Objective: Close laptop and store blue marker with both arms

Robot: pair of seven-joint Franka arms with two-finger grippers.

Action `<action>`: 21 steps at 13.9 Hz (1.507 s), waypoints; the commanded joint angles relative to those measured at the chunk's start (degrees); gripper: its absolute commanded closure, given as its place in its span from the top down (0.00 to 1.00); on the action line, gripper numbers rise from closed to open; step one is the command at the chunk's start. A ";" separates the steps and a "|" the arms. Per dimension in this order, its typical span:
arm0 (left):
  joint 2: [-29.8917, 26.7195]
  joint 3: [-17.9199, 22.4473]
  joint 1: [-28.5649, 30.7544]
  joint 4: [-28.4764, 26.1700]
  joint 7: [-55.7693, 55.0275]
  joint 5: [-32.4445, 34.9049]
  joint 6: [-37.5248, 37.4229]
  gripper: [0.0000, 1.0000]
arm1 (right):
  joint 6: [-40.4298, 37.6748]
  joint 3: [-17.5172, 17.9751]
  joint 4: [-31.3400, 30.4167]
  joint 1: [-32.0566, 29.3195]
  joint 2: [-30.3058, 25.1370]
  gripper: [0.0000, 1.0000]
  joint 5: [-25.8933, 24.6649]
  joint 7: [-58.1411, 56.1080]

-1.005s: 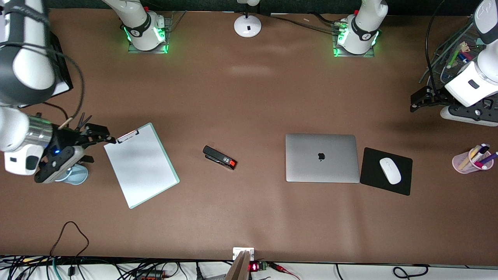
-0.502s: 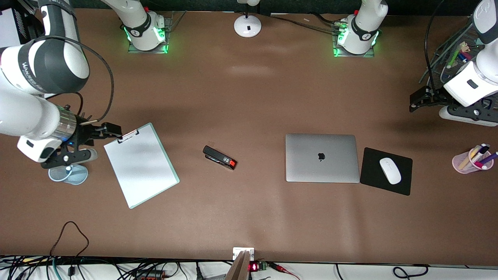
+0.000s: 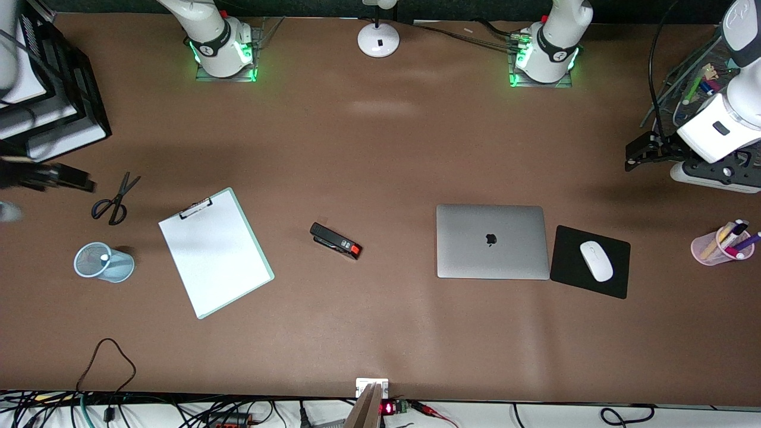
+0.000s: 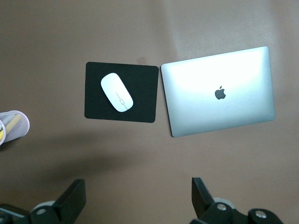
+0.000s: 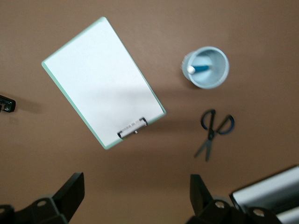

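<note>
The laptop [image 3: 492,241] lies closed on the table, lid up with the apple logo showing; it also shows in the left wrist view [image 4: 217,91]. The blue marker [image 5: 200,68] stands in a light-blue mesh cup [image 5: 216,80], whitish end up; the cup is at the right arm's end of the table [image 3: 113,270]. My right gripper [image 3: 76,180] is open and empty, high over the table's edge near the scissors; its own view shows it open too [image 5: 135,193]. My left gripper [image 3: 636,156] is open and empty over the left arm's end; it also shows open in its own view [image 4: 138,198].
A clipboard [image 3: 215,252], scissors [image 3: 113,200] and a black stapler [image 3: 336,241] lie on the table. A black mouse pad [image 3: 615,279] with a white mouse [image 3: 596,260] sits beside the laptop. A pink cup of markers [image 3: 710,246], a wire tray [image 3: 692,83] and black paper trays [image 3: 59,101] stand at the ends.
My right arm has swung up and away from the mesh cup toward the table's end, uncovering the scissors and the cup. The left arm has barely moved.
</note>
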 commanded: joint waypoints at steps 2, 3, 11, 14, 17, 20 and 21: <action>0.54 -1.03 -0.32 1.96 0.39 0.49 -1.62 1.00 | -2.23 0.67 -2.44 1.40 -4.13 1.00 -1.12 1.43; 0.54 -1.21 -0.32 1.96 0.31 0.49 -1.62 1.00 | -1.71 0.67 -3.40 1.58 -5.01 1.00 -1.03 1.52; 0.89 -1.65 -0.40 3.19 0.13 0.49 -1.44 1.00 | 3.93 0.58 -13.52 1.58 -12.66 1.00 -0.68 1.61; 1.24 -1.65 -0.23 3.54 0.13 0.49 -1.44 1.00 | 3.57 0.58 -13.35 1.58 -12.66 1.00 -1.03 1.52; 1.24 -1.65 -0.32 3.63 0.04 0.49 -1.44 1.00 | 2.87 0.67 -13.17 1.76 -12.57 1.00 -1.03 2.39; 1.33 -1.65 -0.32 3.63 0.04 0.49 -1.44 1.00 | 2.87 0.75 -12.99 1.85 -12.22 1.00 -1.03 3.28; 1.33 -1.65 -0.32 3.63 0.04 0.49 -1.44 1.00 | 2.78 0.67 -12.91 1.85 -12.22 1.00 -1.03 2.84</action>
